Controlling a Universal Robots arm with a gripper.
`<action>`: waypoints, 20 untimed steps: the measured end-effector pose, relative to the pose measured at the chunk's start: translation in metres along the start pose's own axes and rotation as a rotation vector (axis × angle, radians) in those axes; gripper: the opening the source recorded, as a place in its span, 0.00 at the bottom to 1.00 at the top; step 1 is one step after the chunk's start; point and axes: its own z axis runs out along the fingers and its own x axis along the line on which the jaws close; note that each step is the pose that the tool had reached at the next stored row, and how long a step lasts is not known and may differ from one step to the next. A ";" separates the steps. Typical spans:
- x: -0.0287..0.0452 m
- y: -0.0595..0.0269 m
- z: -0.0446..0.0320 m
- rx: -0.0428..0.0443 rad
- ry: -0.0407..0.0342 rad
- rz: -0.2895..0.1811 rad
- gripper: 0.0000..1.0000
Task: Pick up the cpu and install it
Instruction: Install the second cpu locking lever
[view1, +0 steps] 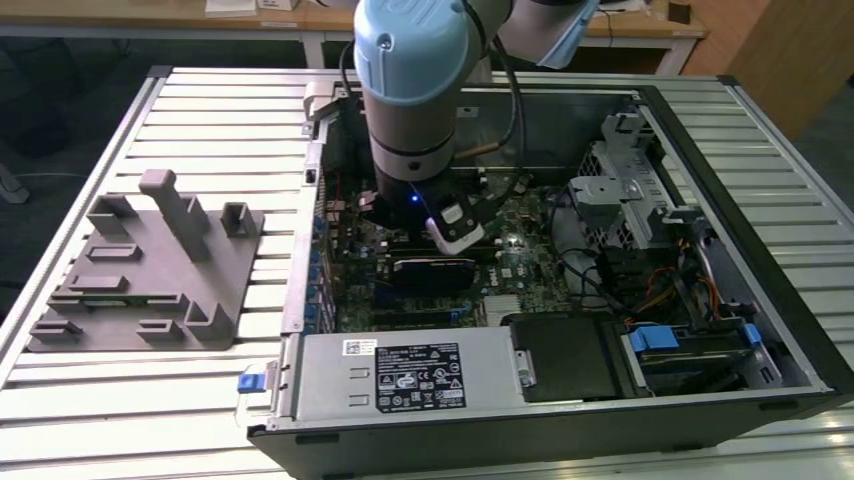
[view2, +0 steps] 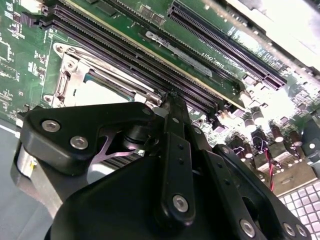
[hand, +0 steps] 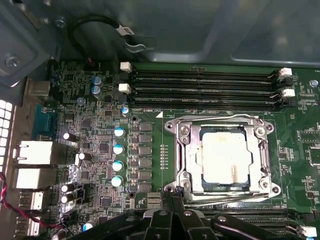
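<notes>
Silver-white, the cpu (hand: 223, 156) lies flat inside the metal socket (hand: 181, 150) frame on the motherboard (hand: 100, 125), beside the memory slots (hand: 200, 85); the gripper (hand: 172, 196) hangs just beside the socket, fingertips together, holding nothing; the arm (view1: 414, 90) reaches into the open case (view1: 747, 180).

In the first wrist view the cpu (hand: 223, 156) lies uncovered in its socket frame (hand: 187, 150), open from above. Memory slots (hand: 202, 90) run at its 12 o'clock, capacitors (hand: 118, 156) at 9; the hand (hand: 172, 197) crowds 6.
</notes>
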 end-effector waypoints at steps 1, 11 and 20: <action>0.0000 -0.0001 0.0002 -0.0015 0.0000 0.000 0.11; 0.0001 -0.0005 0.0020 -0.0184 0.0001 0.001 0.11; 0.0001 -0.0009 0.0048 -0.0348 -0.0007 0.001 0.11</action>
